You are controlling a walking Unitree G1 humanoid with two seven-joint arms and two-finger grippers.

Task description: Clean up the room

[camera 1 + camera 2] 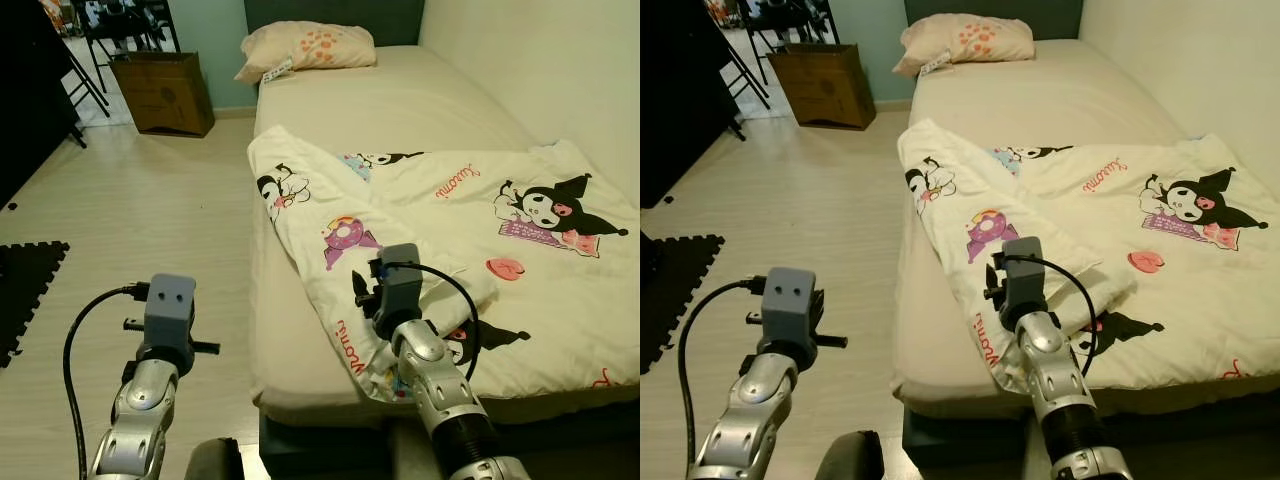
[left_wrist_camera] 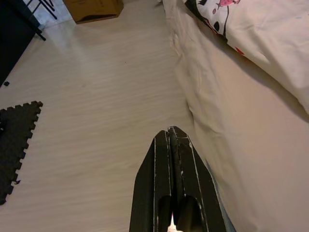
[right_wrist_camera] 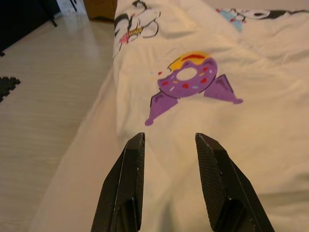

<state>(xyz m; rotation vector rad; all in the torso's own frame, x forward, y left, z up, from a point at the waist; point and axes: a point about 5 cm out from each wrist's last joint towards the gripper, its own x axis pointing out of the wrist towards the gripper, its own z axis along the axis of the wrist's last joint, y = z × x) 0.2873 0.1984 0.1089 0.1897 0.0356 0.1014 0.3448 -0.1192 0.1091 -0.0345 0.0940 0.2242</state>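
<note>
- My right fingers (image 3: 169,145) hang spread, empty, over the blanket (image 1: 440,230) at the bed (image 1: 400,100) edge.
- My left fingers (image 2: 173,140), pressed together, hang above bare floor (image 1: 150,220) beside it.

A cartoon-printed cream blanket (image 1: 440,250) lies across the beige-sheeted bed (image 1: 400,100), with a peach-patterned pillow (image 1: 305,47) at 12 o'clock. A brown cardboard box (image 1: 165,92) stands on the pale wood floor (image 1: 130,220) at 11 o'clock, a black foam mat (image 1: 25,285) at 9 o'clock.

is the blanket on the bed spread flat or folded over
Partly folded over. The blanket has one corner flap doubled back across itself near the bed edge, below the open right gripper.
</note>
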